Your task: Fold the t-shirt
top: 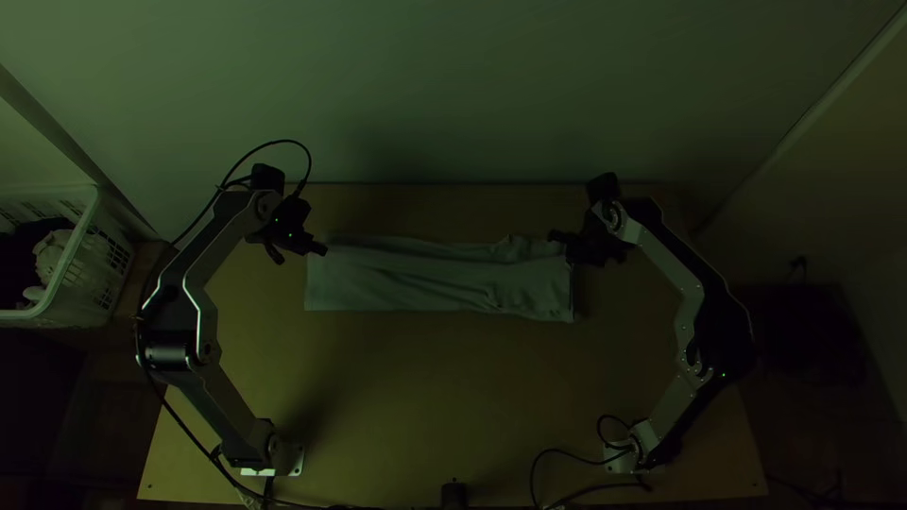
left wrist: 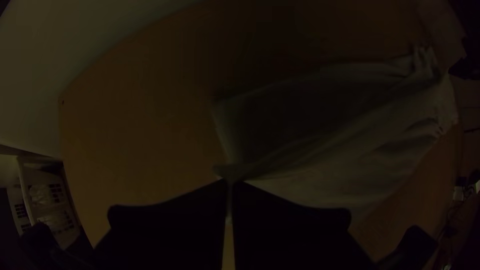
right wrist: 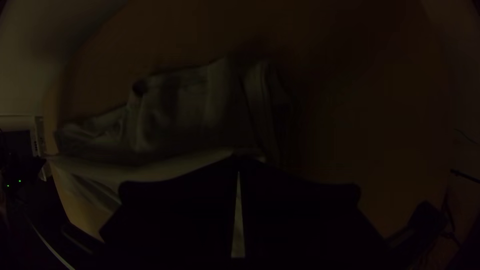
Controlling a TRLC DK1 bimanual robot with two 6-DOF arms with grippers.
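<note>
Pale grey cloth t-shirt (top: 435, 281): long strip, toward light wooden tabletop (top: 425, 397)'s far edge. My flat-fingered black left claw (left wrist: 230, 181), matching right claw (right wrist: 238, 158): each pinching one end. Best moved together, lightly taut.

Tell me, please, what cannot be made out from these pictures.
- Layers pinched by the left gripper: left wrist view, hidden by its fingers and darkness.
- Layers pinched by the right gripper: right wrist view, likewise.
- Underside of the t-shirt: top view, covered by the upper cloth.
- Basket, full extent: top view, cut off by the left edge; its contents are partly lost in shadow.
</note>
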